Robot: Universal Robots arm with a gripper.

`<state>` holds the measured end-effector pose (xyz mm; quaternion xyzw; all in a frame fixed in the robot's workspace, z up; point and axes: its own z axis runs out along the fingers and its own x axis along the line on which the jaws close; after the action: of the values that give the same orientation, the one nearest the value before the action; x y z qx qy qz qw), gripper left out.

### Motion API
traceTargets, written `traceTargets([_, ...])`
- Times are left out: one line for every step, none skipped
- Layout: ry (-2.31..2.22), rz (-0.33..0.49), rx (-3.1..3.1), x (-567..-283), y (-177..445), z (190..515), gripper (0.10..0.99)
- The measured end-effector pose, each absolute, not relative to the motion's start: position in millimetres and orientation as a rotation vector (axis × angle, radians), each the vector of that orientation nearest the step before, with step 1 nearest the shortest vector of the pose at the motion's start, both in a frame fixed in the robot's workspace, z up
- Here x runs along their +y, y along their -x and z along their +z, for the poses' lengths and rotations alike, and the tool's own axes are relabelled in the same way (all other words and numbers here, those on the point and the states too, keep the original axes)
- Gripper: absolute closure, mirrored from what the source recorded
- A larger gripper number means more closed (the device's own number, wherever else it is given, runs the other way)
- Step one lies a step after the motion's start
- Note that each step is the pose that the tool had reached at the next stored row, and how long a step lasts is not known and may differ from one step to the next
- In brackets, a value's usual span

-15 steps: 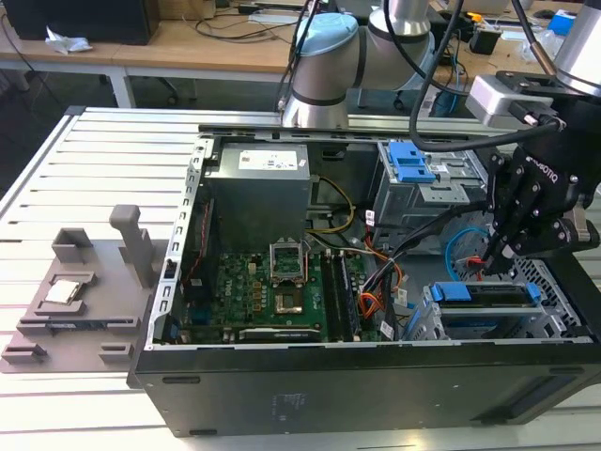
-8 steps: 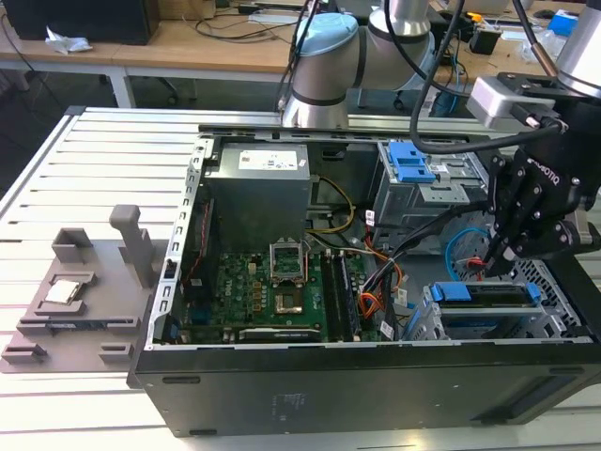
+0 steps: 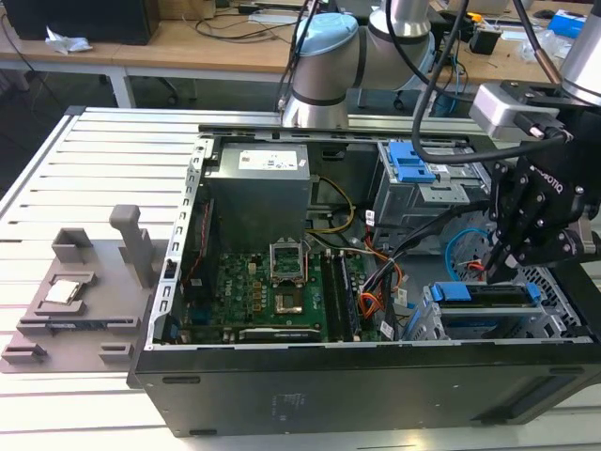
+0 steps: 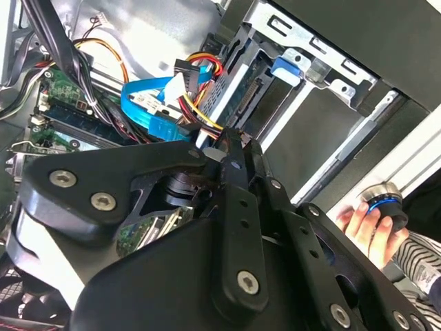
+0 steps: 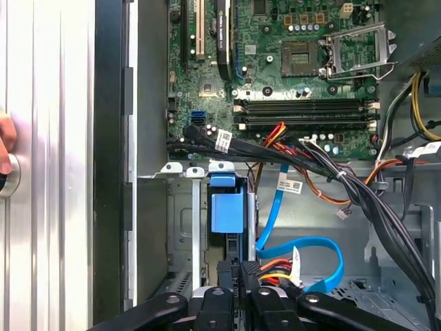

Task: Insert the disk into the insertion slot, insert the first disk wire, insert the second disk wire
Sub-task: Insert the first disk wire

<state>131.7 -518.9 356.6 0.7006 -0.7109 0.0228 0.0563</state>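
Note:
The disk [image 3: 488,303] lies in the insertion slot [image 3: 434,324], the grey drive cage at the case's front on the exterior view's right. Its blue carrier shows in both wrist views [image 5: 227,210] [image 4: 286,69]. My gripper [image 3: 502,268] hangs just behind the disk's rear edge. Its fingers [image 5: 232,276] stand close together on the plug end of the first disk wire [image 5: 275,265], a red and yellow bundle [image 4: 205,114]. The second disk wire [image 5: 306,249], a light blue flat cable, loops beside the gripper [image 4: 148,103] [image 3: 460,246].
A thick black cable bundle [image 5: 358,189] crosses beside the motherboard [image 3: 272,301]. A larger grey drive box with a blue latch [image 3: 410,164] stands behind. A person's hand [image 4: 362,221] rests on a knob outside the case wall. A grey fixture [image 3: 80,291] lies on the table [image 3: 56,178].

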Motion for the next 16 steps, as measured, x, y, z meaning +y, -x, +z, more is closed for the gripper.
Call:
traceTargets([-2.126, 0.069, -2.157, -518.8, -131.9, 355.8, 0.922])
traceTargets([-2.126, 0.069, -2.157, -518.9, -132.1, 354.8, 0.922])
traceTargets([-2.126, 0.069, -2.157, -518.9, -132.2, 354.3, 0.922])
traceTargets([-2.126, 0.069, -2.157, -518.8, -132.2, 353.8, 0.922])
traceTargets([-2.125, 0.069, -2.157, -518.8, -132.3, 353.2, 0.922])
traceTargets([-2.126, 0.069, -2.157, -518.8, -132.3, 352.5, 0.922])
traceTargets([-2.126, 0.069, -2.157, -518.9, -132.3, 351.2, 0.922])
traceTargets([-2.125, 0.069, -2.157, -518.9, -132.3, 350.4, 0.922])
traceTargets([-2.125, 0.07, -2.157, -518.9, -132.4, 350.1, 0.922])
traceTargets([-2.125, 0.069, -2.157, -518.9, -132.4, 349.9, 0.922])
traceTargets([-2.126, 0.069, -2.157, -518.8, -132.4, 349.4, 0.922])
traceTargets([-2.126, 0.069, -2.157, -518.8, -132.6, 348.8, 0.922])
traceTargets([-2.126, 0.069, -2.157, -518.8, -132.9, 348.4, 0.922])
traceTargets([-2.126, 0.069, -2.157, -518.8, -133.0, 348.1, 0.922])
traceTargets([-2.126, 0.068, -2.157, -518.8, -133.2, 347.8, 0.922])
traceTargets([-2.127, 0.066, -2.158, -518.7, -133.7, 347.5, 0.922])
